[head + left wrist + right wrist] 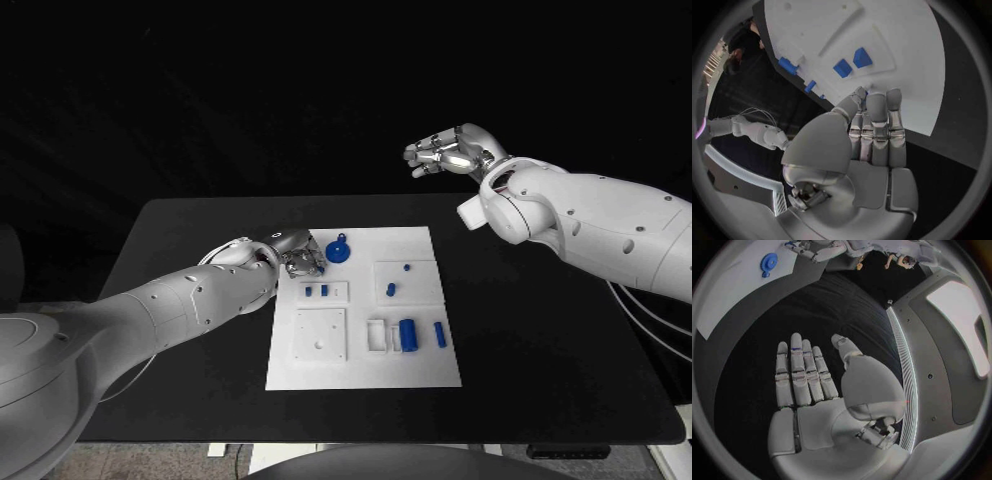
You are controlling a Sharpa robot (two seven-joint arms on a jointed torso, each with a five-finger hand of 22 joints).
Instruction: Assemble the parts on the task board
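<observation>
While my left hand rested flat, fingers together and holding nothing, at the white board's far-left corner, a round blue part lay just beside it. Small blue blocks sat in recesses. My right hand hovered well apart, empty, fingers extended.

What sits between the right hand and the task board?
Only bare black table, in the head view, between the raised right hand and the task board.
</observation>
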